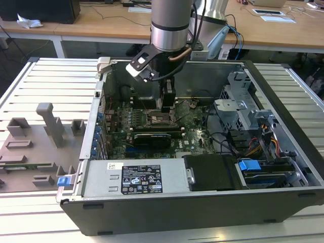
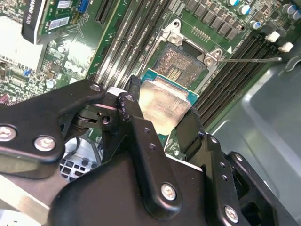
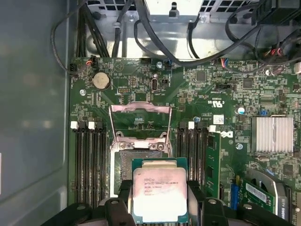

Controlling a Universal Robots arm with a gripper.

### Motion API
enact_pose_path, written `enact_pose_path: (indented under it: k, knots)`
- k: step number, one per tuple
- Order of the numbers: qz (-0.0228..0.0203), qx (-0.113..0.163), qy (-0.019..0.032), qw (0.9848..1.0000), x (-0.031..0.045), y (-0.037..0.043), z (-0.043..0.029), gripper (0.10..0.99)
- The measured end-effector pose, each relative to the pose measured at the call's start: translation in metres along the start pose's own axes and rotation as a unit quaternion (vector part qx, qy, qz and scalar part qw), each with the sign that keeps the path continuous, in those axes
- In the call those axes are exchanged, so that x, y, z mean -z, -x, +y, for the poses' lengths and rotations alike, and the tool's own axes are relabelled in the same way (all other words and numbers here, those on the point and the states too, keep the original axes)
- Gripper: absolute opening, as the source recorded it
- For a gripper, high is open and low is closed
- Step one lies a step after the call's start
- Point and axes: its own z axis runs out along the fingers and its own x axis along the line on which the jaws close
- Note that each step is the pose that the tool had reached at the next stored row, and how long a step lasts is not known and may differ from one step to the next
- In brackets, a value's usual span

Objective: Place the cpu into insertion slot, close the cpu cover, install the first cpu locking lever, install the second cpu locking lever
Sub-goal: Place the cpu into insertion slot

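One of four steps is in hand and none looks finished: the cpu (image 3: pixel 160 200) is pinched by its edges in the pincer (image 3: pixel 160 188), hanging partly over the insertion slot (image 3: pixel 136 162) and not yet seated. The cpu cover (image 3: pixel 140 108) stands flipped open beyond the slot on the green motherboard (image 3: pixel 225 84). By my reading, closing it and fitting both locking levers remain undone.

Exterior view overlooks the case (image 1: pixel 202 207); both wrist views closely share the insertion slot (image 2: pixel 181 63) (image 3: pixel 123 165).

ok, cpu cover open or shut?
Open. The cover is swung back off the slot, contacts bare; the cpu sits between the fingers.
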Motion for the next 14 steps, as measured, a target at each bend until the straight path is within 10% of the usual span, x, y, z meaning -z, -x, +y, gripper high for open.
enact_pose_path:
  k: [14]
  knots:
    - [0.0000,0.000,0.0000,1.0000,-0.0239,-0.0005,-0.0011,0.545]
